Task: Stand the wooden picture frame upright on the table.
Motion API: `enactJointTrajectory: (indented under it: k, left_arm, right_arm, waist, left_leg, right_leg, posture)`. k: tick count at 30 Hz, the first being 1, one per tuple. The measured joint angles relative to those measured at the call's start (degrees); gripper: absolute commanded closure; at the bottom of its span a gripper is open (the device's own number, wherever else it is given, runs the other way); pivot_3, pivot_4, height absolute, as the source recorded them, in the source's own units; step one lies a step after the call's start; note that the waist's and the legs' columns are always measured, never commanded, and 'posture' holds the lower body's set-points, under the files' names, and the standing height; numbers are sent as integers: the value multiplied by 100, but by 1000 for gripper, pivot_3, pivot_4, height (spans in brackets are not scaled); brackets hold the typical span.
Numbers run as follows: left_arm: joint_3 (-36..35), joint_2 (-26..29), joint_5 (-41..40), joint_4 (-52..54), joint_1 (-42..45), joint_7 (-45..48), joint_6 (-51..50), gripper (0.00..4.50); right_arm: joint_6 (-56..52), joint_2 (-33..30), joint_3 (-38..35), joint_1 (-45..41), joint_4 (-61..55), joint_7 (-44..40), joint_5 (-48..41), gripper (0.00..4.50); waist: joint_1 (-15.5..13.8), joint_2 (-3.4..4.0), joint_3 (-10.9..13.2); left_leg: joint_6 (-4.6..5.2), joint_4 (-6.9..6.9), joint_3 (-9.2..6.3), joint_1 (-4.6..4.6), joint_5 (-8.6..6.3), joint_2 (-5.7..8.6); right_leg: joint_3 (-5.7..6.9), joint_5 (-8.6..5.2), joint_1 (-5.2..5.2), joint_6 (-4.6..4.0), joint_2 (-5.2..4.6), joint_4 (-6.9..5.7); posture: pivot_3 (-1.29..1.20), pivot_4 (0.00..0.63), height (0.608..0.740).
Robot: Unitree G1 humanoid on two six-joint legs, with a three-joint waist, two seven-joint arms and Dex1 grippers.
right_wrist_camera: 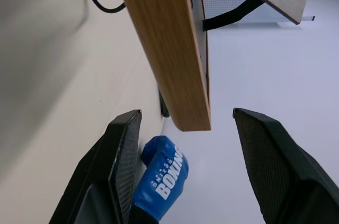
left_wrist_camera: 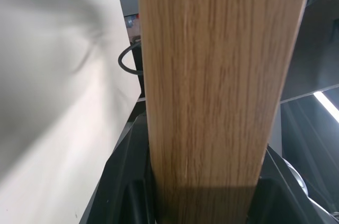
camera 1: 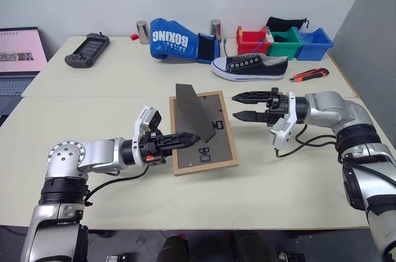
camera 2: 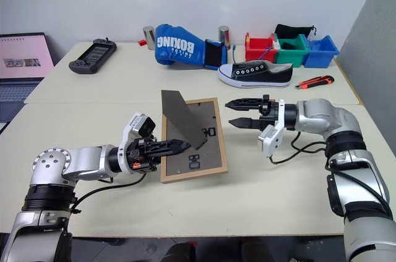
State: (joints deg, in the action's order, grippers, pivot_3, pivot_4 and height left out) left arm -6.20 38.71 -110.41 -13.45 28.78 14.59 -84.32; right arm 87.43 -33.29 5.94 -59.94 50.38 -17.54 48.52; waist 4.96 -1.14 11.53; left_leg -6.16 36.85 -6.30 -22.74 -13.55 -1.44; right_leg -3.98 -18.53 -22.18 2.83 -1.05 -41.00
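The left pincer [camera 1: 185, 139] is clenched on the left edge of the wooden picture frame [camera 1: 213, 150]; in its wrist view the light-wood rail sits squarely between the two black fingers [left_wrist_camera: 124, 181]. The frame is held above the counter [camera 1: 124, 113] with its back toward me, and its dark stand leg [camera 1: 192, 113] is swung up and out from the back panel. The frame's right edge appears clear of the counter in the right wrist view, though I cannot tell how far.

The right pincer [camera 1: 238, 106] hangs released just beside the frame's far right corner, fingers spread and apart from the wood.

Beyond the frame, well apart, sit a black sneaker [camera 1: 250, 67] and a blue boxing glove [camera 1: 173, 40].

The step in hand looks like tipping the frame up. Next, the left pincer must rotate and lower it until the bottom edge and stand leg both rest on the counter, with the right pincer steadying the opposite edge before release.
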Motion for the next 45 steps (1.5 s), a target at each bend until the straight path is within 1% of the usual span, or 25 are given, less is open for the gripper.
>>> enactJointTrajectory:
  k: [4, 6, 9, 14, 18, 22, 27, 33, 34, 36, 39, 41, 45]
  left_arm:
    - [72, 4, -1, 149, -109, 1, 32, 3152]
    - [146, 4, -1, 189, -126, 2, 68, 3152]
    - [194, 4, -1, 214, -130, 19, 82, 3152]
    - [252, 24, -2, 213, -129, 106, 83, 3152]
    - [254, 50, -6, 215, -149, 121, 91, 3152]
    - [257, 50, -7, 216, -178, 119, 108, 3152]
    - [260, 50, -7, 252, -193, 102, 154, 3152]
    - [344, 63, -28, 328, -222, 102, 221, 3152]
    - [358, 65, -28, 358, -224, 101, 224, 3152]
    - [362, 69, -38, 387, -225, 102, 226, 3152]
    - [365, 107, -102, 402, -254, 119, 229, 3152]
    - [365, 122, -133, 458, -272, 127, 253, 3152]
    - [365, 134, -133, 474, -280, 125, 255, 3152]
  right_arm:
    - [130, 2, 275, -106, -227, 959, 861, 1587]
    - [158, 37, 545, -108, -347, 1424, 1308, 1587]
    - [-6, 47, 1009, -192, -520, 2355, 1978, 1587]
    - [-1018, -71, 2126, -793, -619, 4459, 3214, 1587]
    - [-1464, -169, 2963, -1115, -510, 5710, 3698, 1587]
    - [-1553, -256, 3614, -1217, -508, 6570, 3899, 1587]
    - [-1640, -358, 4130, -1450, -517, 7215, 4025, 1587]
    - [-1814, -298, 4511, -1561, -489, 7530, 4028, 1587]
    - [-1822, -282, 4581, -1586, -489, 7559, 4026, 1952]
    - [-1822, -271, 4692, -1625, -477, 7595, 4026, 2298]
    - [-1836, -252, 4785, -1642, -427, 7657, 3984, 2997]
    - [-1833, -260, 4818, -1644, -406, 7747, 3922, 3139]
    - [-1837, -260, 4922, -1665, -371, 7794, 3838, 3152]
  waist:
    - [6, 0, 0]
    - [7, 0, 0]
    - [10, 0, 0]
    - [13, -1, -1]
    - [2, -1, -1]
    - [4, -1, -1]
    - [8, -2, -1]
    - [7, -2, -1]
    - [7, -2, -1]
    - [6, -2, -1]
    - [6, -2, -1]
    - [5, -3, -2]
    - [4, -3, -2]
  left_leg:
    - [0, -3, 0, 0, 0, 0]
    - [0, -3, 0, 0, 0, 1]
    - [0, -1, 1, 0, 0, 2]
    - [0, -3, 0, -2, 0, 3]
    - [1, -5, -1, -5, -1, 7]
    - [2, -6, 0, -5, -1, 8]
    - [2, -7, 0, -5, -1, 8]
    - [3, -7, -1, -5, -1, 8]
    - [3, -7, -1, -5, -1, 8]
    - [3, -7, -1, -5, -1, 8]
    - [3, -7, -1, -6, -1, 8]
    - [3, -7, -2, -6, -2, 8]
    - [4, -7, -1, -5, -2, 9]
  right_leg:
    - [-1, 0, 0, -1, 0, 2]
    - [-1, 0, 0, -1, 0, 1]
    - [-4, 0, -1, -1, 0, -2]
    - [-4, -1, -7, -1, 0, -5]
    - [-5, 0, -6, -2, -3, -2]
    - [-7, 0, -7, -2, -3, -3]
    - [-7, 0, -6, -2, -3, -3]
    - [-6, 0, -6, -2, -3, -3]
    - [-6, 0, -6, -2, -3, -3]
    - [-6, 0, -6, -2, -3, -3]
    - [-6, 0, -6, -2, -3, -3]
    - [-5, 0, -6, -2, -3, -3]
    - [-6, 0, -6, -2, -3, -3]
  posture:
    - [0, 150, 740]
    - [0, 150, 740]
    - [0, 150, 740]
    - [0, 150, 740]
    - [0, 150, 740]
    - [0, 150, 740]
    - [0, 150, 740]
    - [0, 150, 740]
    - [0, 150, 740]
    - [0, 150, 740]
    - [0, 150, 740]
    - [0, 150, 740]
    - [0, 150, 740]
